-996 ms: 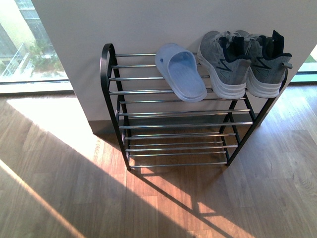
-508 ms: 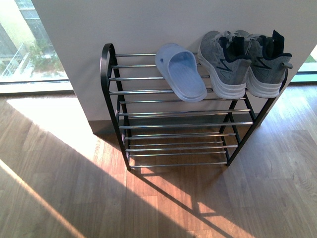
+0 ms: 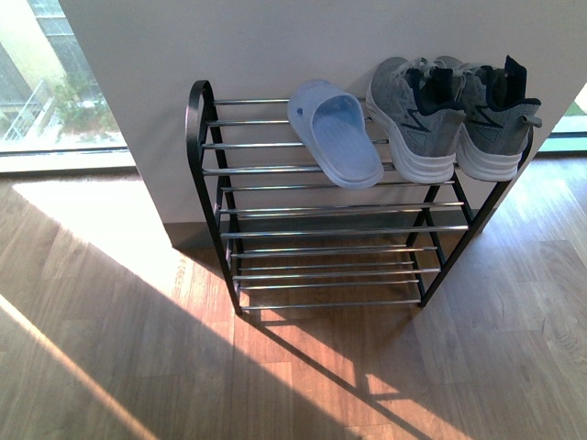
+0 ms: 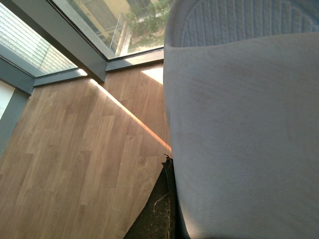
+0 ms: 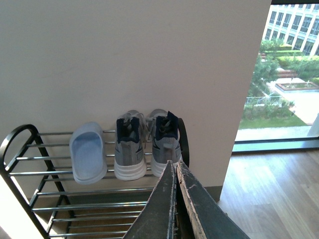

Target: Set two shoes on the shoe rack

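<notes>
On the rack's top tier: I see one pale blue slide (image 3: 335, 142) and two grey sneakers (image 3: 449, 115), all resting on the chrome bars.
Shoe rack (image 3: 321, 247): black side frames rounded at the top, shiny horizontal bars in tiers, standing against the white wall (image 3: 275, 46) on the wood floor (image 3: 110, 348).
Slide on rack: ribbed footbed, single broad strap, lying slightly askew, just beside the nearer sneaker.
Sneakers: grey knit, white soles, navy lining, side by side at the rack's far end, heels toward me.
Right gripper (image 5: 175, 199): its fingers are pressed together with nothing between them; the sneakers sit just beyond its tip and the slide off to one side, well apart from it.
Second slide (image 4: 244, 129): fills the left wrist view right up against the camera, same pale blue, ribbed sole visible past the strap.
Left gripper (image 4: 167, 199): only a dark sliver shows beside that slide; I think it grips the slide, but I cannot tell.
</notes>
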`<control>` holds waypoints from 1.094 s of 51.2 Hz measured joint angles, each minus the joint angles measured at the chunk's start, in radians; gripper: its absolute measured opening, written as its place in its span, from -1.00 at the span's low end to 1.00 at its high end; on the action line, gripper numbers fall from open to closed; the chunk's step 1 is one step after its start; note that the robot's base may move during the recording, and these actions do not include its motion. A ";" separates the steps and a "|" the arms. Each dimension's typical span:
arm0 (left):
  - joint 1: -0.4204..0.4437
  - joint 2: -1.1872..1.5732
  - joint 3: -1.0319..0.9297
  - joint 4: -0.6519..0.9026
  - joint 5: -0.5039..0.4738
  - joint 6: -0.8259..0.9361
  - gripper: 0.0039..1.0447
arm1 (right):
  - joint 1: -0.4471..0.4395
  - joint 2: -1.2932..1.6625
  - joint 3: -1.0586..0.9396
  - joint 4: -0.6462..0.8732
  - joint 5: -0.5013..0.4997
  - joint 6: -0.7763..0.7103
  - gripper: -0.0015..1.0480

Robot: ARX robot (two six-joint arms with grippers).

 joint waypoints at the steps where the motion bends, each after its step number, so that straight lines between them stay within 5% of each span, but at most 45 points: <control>1: 0.000 0.000 0.000 0.000 0.000 0.000 -0.97 | 0.000 -0.008 0.000 -0.008 0.000 0.000 -0.97; 12: 0.000 0.000 0.000 0.000 0.000 0.000 -0.97 | 0.000 -0.049 0.000 -0.050 0.000 0.000 -0.97; 18: 0.000 0.000 0.000 0.000 0.000 0.000 -0.97 | 0.000 -0.182 0.000 -0.214 0.000 0.000 -0.97; 32: 0.000 0.000 0.000 0.000 0.000 0.000 -0.97 | 0.000 -0.223 0.000 -0.230 -0.001 0.000 -0.97; 56: 0.000 0.000 0.000 0.000 -0.003 0.000 -0.97 | 0.000 -0.225 0.000 -0.230 -0.003 0.000 0.77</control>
